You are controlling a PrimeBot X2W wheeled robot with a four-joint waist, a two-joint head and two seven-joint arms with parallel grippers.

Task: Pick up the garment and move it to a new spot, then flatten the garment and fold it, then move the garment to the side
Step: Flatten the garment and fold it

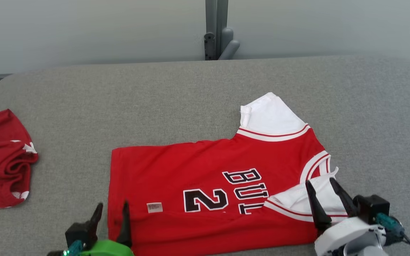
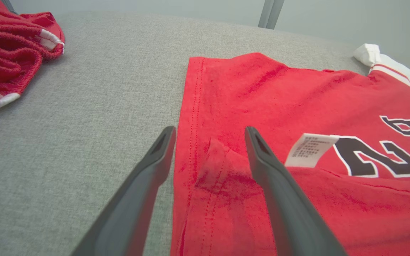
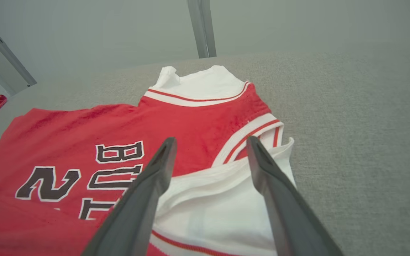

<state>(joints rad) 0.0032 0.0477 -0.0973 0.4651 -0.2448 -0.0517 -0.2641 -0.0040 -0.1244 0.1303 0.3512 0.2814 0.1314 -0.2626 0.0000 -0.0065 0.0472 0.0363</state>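
While left tool (image 1: 112, 203), right tool (image 1: 320, 180) gape empty, jersey (image 1: 198, 167) lies lengthwise left-right, neck end right.

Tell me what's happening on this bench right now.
A two-armed robot is partway through folding a red jersey that lies on the grey padded surface. The jersey's near edge lies folded over the lower part of its lettering. Both grippers are open and hold nothing: the left gripper straddles the hem at the jersey's near left corner, and the right gripper is over the white sleeve. A second red garment lies crumpled at the far left.
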